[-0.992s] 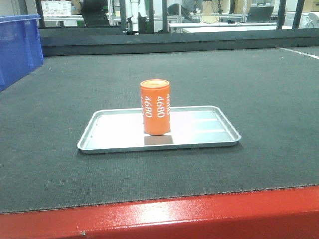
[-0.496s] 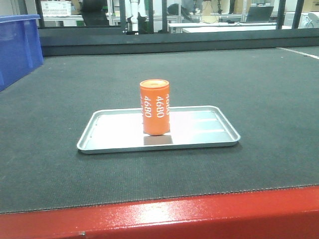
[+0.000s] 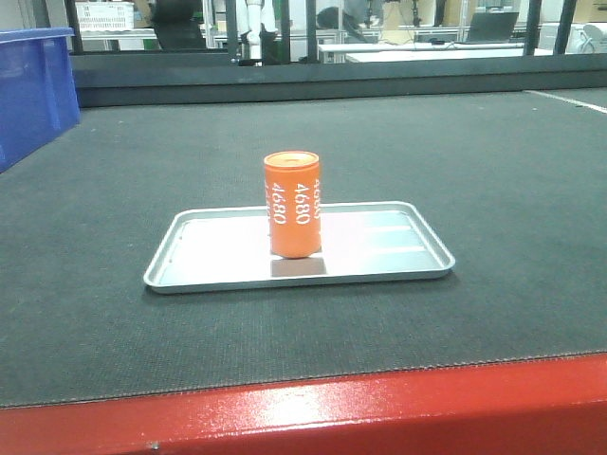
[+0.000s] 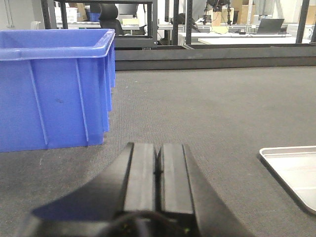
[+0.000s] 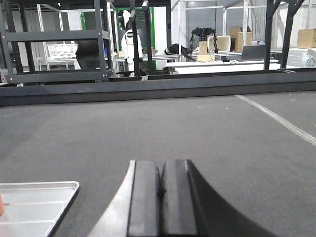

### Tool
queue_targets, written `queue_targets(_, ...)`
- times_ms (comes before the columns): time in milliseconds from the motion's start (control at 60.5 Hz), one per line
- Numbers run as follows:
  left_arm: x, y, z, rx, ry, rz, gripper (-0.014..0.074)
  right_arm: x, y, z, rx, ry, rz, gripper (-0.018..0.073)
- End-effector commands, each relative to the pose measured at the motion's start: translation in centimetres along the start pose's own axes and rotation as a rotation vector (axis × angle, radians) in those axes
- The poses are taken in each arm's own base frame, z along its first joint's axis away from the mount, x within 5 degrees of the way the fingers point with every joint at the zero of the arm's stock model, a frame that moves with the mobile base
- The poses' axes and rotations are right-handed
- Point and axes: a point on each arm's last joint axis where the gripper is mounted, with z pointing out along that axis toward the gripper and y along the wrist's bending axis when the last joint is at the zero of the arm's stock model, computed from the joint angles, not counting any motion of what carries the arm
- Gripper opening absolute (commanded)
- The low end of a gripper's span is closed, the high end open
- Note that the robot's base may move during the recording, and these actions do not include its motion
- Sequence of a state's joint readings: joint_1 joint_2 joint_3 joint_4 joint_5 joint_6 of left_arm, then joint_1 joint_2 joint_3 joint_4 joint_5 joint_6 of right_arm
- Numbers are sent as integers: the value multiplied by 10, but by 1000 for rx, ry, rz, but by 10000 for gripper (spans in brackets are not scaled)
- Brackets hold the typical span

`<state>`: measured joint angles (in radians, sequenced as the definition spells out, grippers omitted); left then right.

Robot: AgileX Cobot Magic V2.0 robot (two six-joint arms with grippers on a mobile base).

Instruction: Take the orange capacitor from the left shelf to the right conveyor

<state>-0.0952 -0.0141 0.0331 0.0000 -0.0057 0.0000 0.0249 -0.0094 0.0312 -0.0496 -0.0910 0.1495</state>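
We see the orange capacitor (image 3: 293,204) with white "4680" lettering on a shiny silver tray (image 3: 190,270). The conveyor (image 3: 493,171) belt is dark textured grey-black with a glossy red near frame, and a blue bin (image 3: 33,90) sits far left.

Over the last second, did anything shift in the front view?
Nothing slid; the camera moved a little, so the whole view sits slightly further left in the picture. The capacitor is upright on the tray as before; the blue bin looks unmoved, and no gripper touches anything.

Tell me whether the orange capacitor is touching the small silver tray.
Touching. In the front-facing view the orange capacitor stands upright with its base resting on the floor of the silver tray, no gap visible beneath it.
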Motion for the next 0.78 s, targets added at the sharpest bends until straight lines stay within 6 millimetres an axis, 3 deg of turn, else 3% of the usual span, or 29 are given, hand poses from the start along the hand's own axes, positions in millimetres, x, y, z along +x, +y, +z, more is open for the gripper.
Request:
queue_targets(0, -10, 0, 0, 3, -82, -6, -105, -8, 1, -2, -13, -95, -17, 57)
queue_targets(760, -10, 0, 0, 3, -82, -6, -105, -8, 1, -2, -14, -99, -17, 57)
